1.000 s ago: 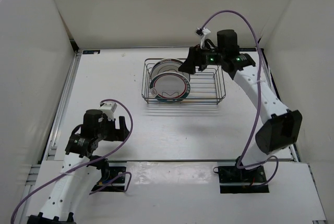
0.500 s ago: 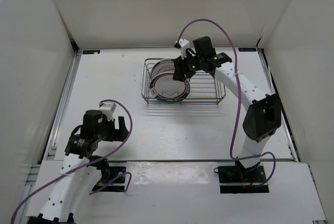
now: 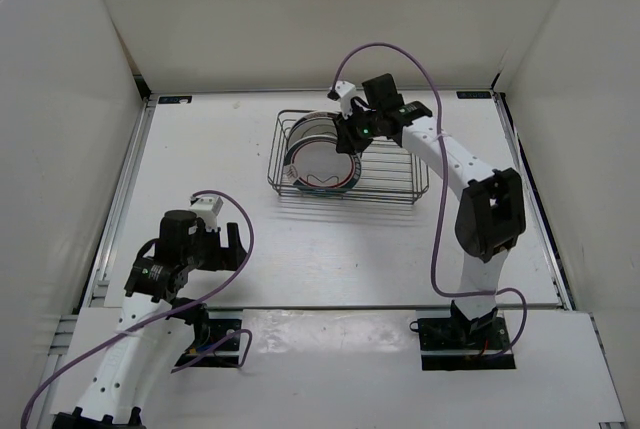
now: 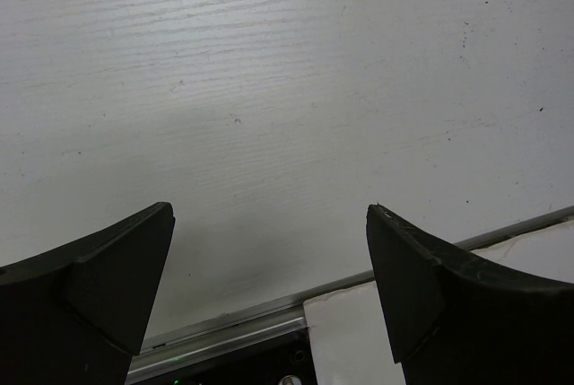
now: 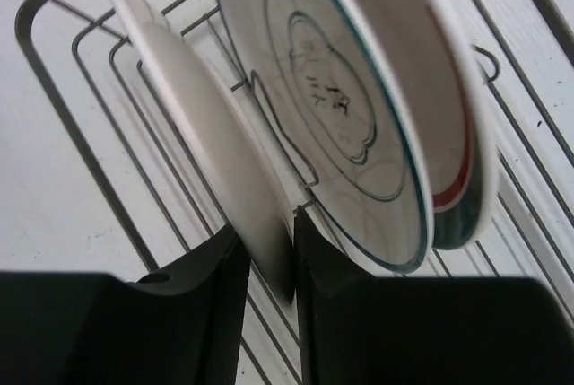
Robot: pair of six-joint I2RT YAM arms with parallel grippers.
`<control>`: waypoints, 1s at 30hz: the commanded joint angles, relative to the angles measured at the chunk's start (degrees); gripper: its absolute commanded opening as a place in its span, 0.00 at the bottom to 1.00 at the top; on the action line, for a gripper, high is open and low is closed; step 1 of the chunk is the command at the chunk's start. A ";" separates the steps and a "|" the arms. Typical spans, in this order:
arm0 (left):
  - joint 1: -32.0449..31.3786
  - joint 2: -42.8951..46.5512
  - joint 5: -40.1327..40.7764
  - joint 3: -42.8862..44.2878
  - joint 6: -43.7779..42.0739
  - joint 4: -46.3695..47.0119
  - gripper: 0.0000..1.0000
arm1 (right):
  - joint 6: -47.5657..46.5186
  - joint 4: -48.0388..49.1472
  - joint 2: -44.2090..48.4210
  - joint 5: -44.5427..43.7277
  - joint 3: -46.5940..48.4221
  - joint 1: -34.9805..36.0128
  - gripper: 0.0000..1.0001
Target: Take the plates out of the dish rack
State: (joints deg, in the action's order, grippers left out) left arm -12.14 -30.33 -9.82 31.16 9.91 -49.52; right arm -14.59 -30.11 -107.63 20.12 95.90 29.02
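White table [image 3: 220,179]: nothing unloaded yet, three plates [image 3: 320,161] stand in the dish rack [image 3: 395,169]. The right gripper [image 5: 267,243] pinches the end plate [image 5: 197,134] by its rim. The left gripper [image 4: 269,282] gapes idle, well apart from the rack.

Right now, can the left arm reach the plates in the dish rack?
Probably not: the left gripper hangs open over the white table by its own base, far from the silver-grey wire dish rack, and the right gripper occupies that spot, pinching a small round white plate.
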 commanded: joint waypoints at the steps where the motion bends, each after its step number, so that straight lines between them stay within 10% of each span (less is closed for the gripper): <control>1: -0.25 -0.08 0.33 0.22 0.20 -0.14 1.00 | 0.27 -1.97 -2.83 0.62 4.38 0.08 0.21; 30: -0.16 -1.23 0.77 0.22 0.28 -0.22 1.00 | -8.97 2.06 6.02 -8.69 3.16 0.07 0.00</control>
State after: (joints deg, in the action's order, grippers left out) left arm -12.14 -31.46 -9.56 31.16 9.96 -49.50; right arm -25.12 -30.89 -107.66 12.36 99.24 29.74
